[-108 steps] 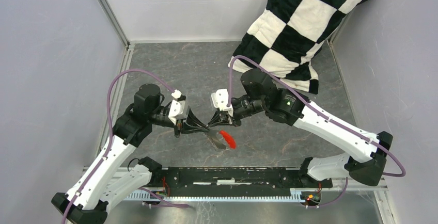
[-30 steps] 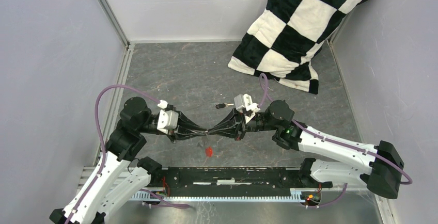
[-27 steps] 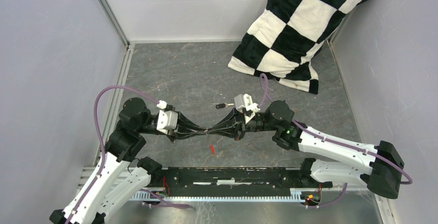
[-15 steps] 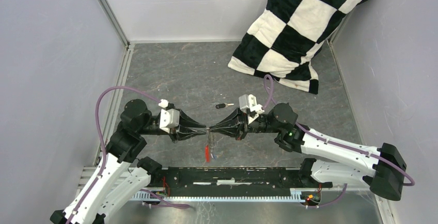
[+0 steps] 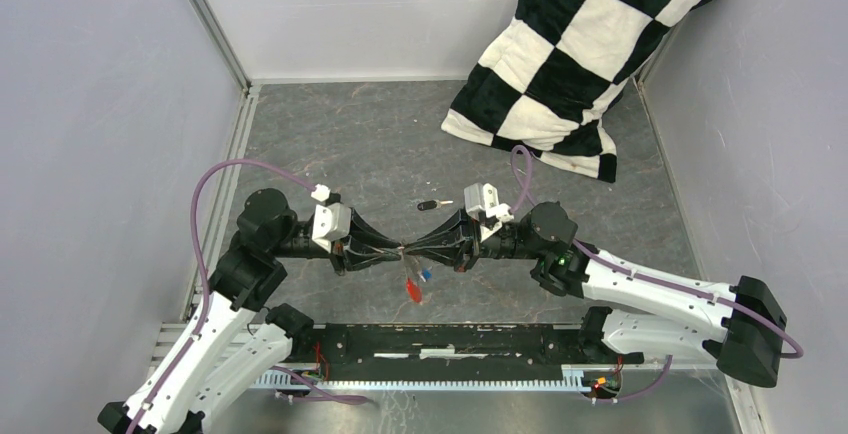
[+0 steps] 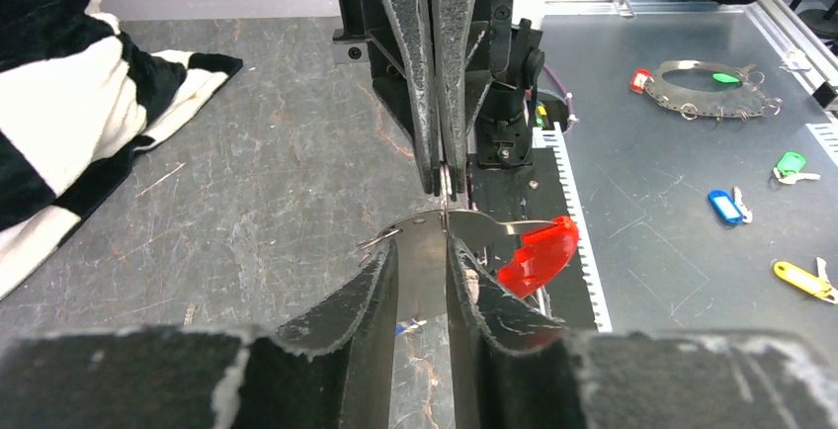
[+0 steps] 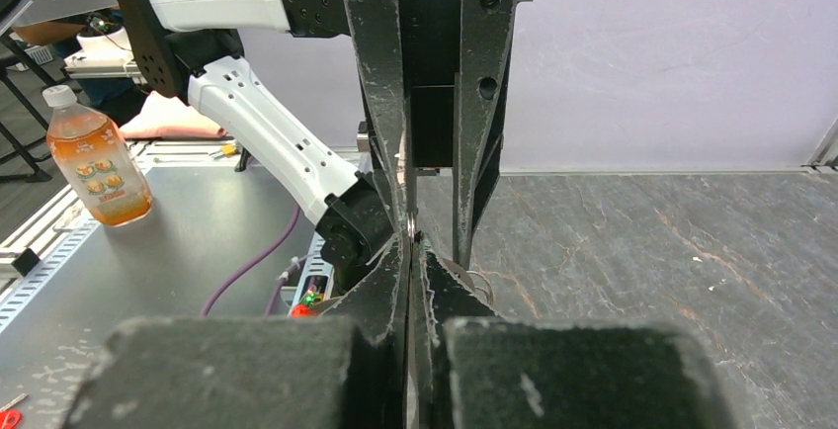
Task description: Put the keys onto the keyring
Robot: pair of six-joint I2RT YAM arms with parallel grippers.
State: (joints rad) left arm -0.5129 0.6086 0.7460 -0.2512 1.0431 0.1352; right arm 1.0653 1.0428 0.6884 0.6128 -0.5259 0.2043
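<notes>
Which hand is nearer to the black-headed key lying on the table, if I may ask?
Right. The black-headed key lies just beyond the right hand; the left hand sits farther off, to the key's left.

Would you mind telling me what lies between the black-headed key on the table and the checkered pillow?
Nothing: in the top view the stretch of grey table from the black-headed key to the checkered pillow is bare.

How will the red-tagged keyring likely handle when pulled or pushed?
Probably light: the thin metal keyring hangs where the two sets of jaws meet. Its red tag and a blue-headed key dangle below, so they would likely swing. The thin wire looks apt to twist or slip.
</notes>
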